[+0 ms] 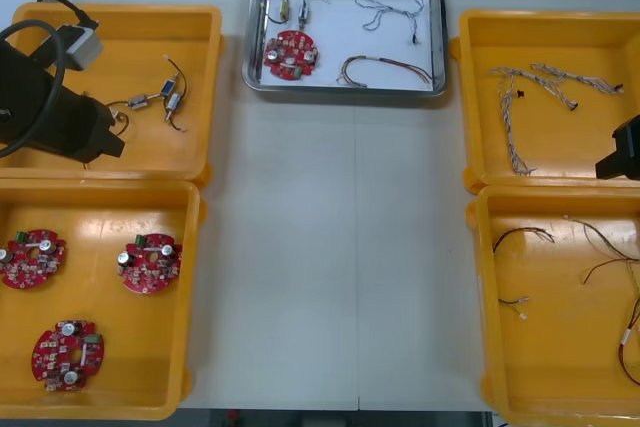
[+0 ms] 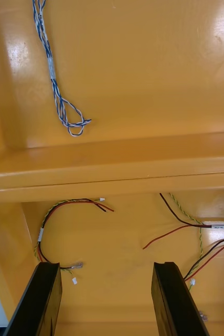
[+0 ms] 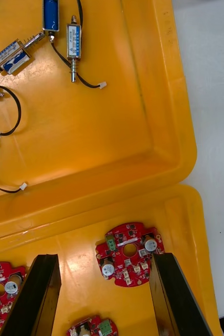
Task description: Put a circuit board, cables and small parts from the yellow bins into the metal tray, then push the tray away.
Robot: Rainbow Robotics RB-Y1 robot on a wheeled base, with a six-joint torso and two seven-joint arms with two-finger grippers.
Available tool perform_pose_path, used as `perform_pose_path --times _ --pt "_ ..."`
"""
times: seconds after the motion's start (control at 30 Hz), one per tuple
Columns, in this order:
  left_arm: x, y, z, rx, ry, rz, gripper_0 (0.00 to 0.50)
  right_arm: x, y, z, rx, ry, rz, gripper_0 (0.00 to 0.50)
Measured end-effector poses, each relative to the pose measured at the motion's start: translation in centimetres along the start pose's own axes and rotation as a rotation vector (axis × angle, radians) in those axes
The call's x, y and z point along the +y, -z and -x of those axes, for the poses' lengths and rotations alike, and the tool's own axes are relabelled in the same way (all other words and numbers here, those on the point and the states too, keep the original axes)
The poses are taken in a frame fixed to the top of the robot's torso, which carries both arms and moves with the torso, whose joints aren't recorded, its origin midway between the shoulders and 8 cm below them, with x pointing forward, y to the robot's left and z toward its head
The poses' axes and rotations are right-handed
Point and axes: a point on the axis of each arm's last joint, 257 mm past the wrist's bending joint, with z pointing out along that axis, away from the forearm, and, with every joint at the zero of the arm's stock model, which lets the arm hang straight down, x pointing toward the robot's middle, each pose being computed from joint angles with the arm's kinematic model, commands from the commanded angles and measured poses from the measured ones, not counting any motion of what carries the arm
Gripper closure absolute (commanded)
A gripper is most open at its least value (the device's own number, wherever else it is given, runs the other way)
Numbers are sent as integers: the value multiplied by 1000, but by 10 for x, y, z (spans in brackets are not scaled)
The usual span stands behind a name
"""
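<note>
Your left gripper (image 3: 105, 257) is spread over a board (image 3: 128, 254); right gripper (image 2: 106, 264) spread over cables (image 2: 70, 201); loaded tray (image 1: 340, 89) top centre.

The yellow bins (image 2: 143, 63) are seen as glossy moulded plastic, with soft glare picked up on their smooth floors. The metal tray (image 1: 252, 35) is polished and mirror-shiny at the rim, matt white inside. The table (image 1: 330, 247) is read as smooth, matt and light. The small metal parts (image 3: 73, 44) look bright and shiny, and the cables (image 2: 52, 73) are sheathed in smooth plastic.
</note>
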Motion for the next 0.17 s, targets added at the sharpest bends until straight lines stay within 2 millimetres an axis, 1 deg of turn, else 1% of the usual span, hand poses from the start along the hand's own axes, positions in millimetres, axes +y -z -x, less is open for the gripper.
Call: perform_pose_path --times 0.17 --pt "0 0 0 0 0 0 0 0 0 0 0 0 0 0"
